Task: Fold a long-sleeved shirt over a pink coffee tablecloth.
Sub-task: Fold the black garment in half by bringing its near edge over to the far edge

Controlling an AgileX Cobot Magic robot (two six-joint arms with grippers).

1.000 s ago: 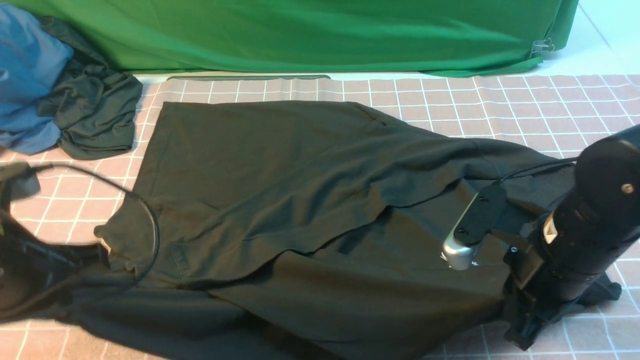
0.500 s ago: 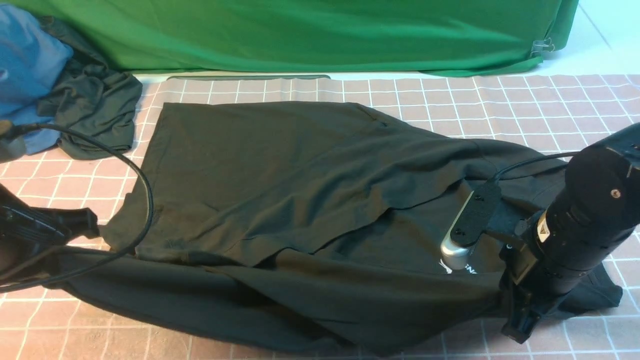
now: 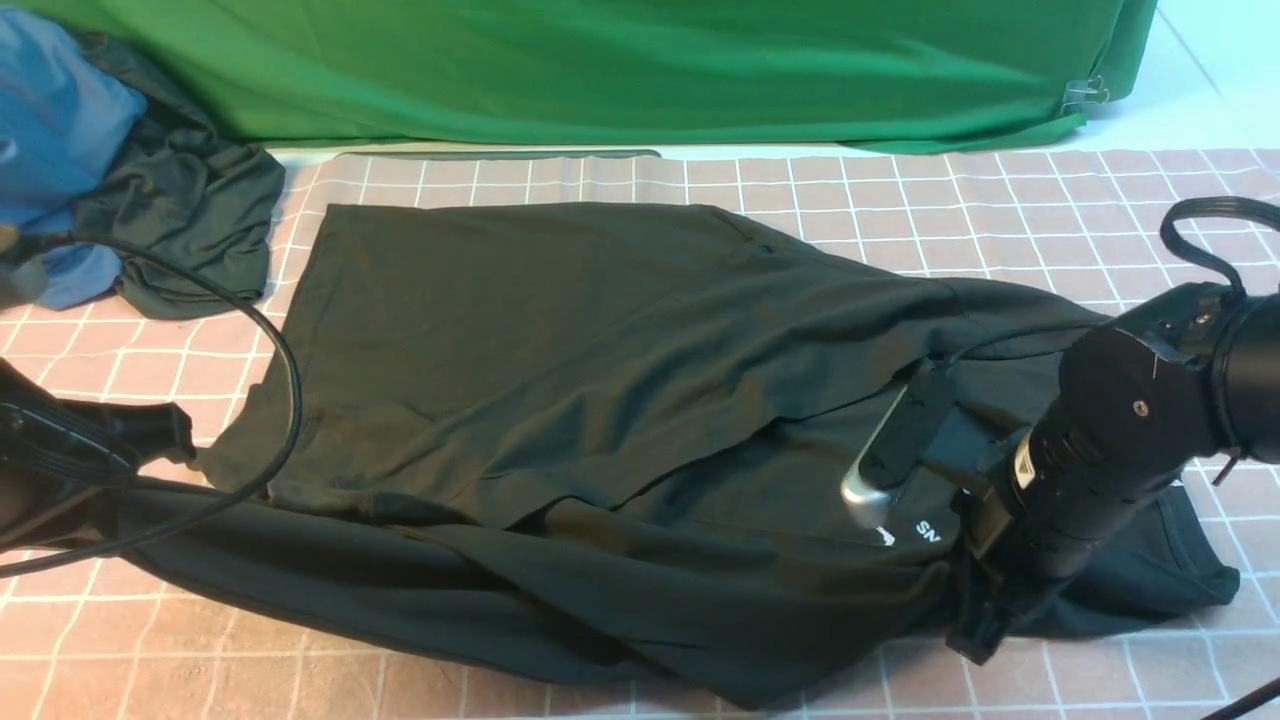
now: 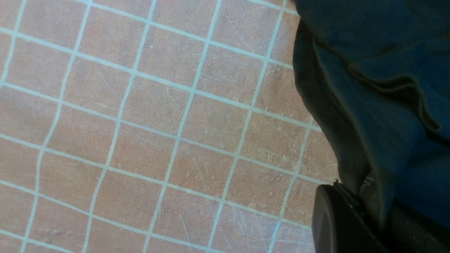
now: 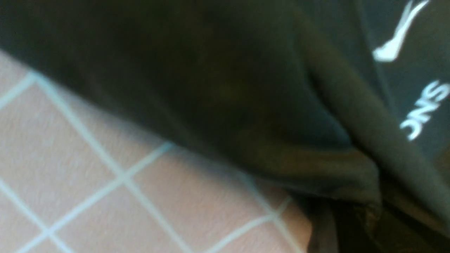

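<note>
front view. a large black long-sleeved shirt [image 3: 560, 340] of soft knit fabric lies spread across the middle of a wide dusty-pink tablecloth [image 3: 1000, 210] ruled with a thin white grid. its far part lies flat. a fold runs diagonally across the body, and the near edge is gathered into a long ridge between the two arms. small white lettering [image 3: 925, 530] shows on the chest toward the right, just beside the silver wrist camera [image 3: 875, 490]. the left gripper [image 3: 165, 440], at the left edge of the scene, pinches the shirt's left end; a black cable [image 3: 285, 400] loops over the cloth beside it. the right gripper [image 3: 985, 625], at the near right, points down and pinches the shirt's near hem, its tip over the tablecloth. far left: a crumpled blue garment [image 3: 50, 130] touches a smaller dark grey-green garment [image 3: 190, 220]. a plain bright green cloth [image 3: 600, 70] hangs along the far edge.

left wrist view. one black finger [image 4: 337, 225] presses against a bunched hem of the shirt [image 4: 379, 105]; the other finger is hidden by fabric. bare tablecloth [image 4: 140, 133] fills the rest.

right wrist view. blurred. shirt fabric [image 5: 228, 88] draws into a tight bunch; the fingers themselves are hidden. the lettering [image 5: 425, 109] and a white logo mark [image 5: 393, 42] show on the cloth.
</note>
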